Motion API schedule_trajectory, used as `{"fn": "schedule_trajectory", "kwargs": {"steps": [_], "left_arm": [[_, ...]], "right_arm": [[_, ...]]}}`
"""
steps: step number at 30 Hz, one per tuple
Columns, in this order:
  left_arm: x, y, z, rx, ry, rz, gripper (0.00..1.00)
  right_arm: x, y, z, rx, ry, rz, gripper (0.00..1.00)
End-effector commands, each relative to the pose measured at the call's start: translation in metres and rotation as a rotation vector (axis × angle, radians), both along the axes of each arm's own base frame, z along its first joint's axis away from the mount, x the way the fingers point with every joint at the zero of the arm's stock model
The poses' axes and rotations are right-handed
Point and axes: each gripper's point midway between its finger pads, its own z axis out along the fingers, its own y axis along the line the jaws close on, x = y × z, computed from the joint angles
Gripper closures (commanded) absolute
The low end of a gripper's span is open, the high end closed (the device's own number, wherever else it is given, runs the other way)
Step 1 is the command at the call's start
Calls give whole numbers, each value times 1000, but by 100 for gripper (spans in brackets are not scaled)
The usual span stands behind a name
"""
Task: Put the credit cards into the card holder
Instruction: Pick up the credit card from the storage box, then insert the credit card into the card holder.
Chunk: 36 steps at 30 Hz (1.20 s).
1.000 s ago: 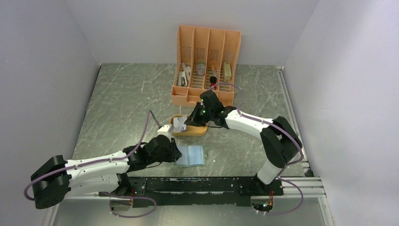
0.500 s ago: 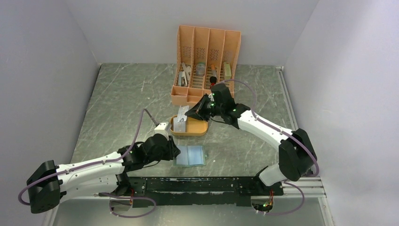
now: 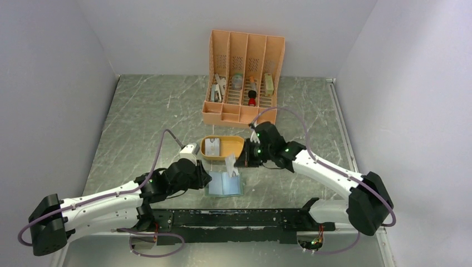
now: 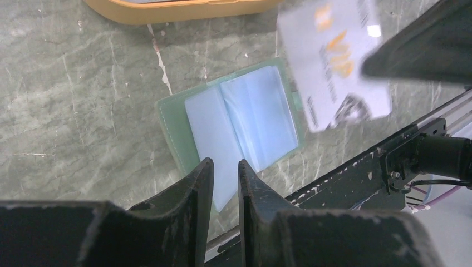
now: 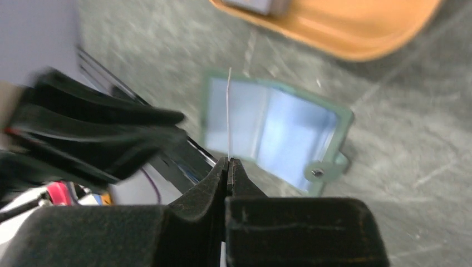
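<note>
One credit card (image 4: pixel 328 67), pinched edge-on in the right tool (image 5: pixel 229 164), hangs over the open card holder (image 5: pixel 289 133) by the tabletop's (image 3: pixel 144 122) near edge. Left tool (image 4: pixel 225 164) shows a narrow gap at the holder's edge.

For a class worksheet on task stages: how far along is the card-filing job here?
Done: the holder lies open, with no card showing in its pockets. In hand: the right gripper pinches one card over the holder, and the left gripper sits at the holder's left edge. Left: slot that card in, then fetch another card lying in the tray.
</note>
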Motion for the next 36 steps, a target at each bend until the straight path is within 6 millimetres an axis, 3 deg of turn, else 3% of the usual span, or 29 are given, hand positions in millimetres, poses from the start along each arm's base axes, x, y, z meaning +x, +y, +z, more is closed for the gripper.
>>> {"fn": "schedule_trajectory", "kwargs": {"steps": [1, 9, 20, 36], "left_arm": [[4, 2, -4, 11, -13, 19, 72], [1, 1, -22, 42, 24, 13, 73], [-3, 8, -40, 77, 49, 22, 74], [-7, 13, -49, 77, 62, 27, 75]], "right_arm": [[-31, -5, -39, -37, 87, 85, 100], [-46, 2, -70, -12, 178, 92, 100], [-52, 15, -76, -1, 191, 124, 100], [-57, 13, -98, -36, 233, 104, 100]]}}
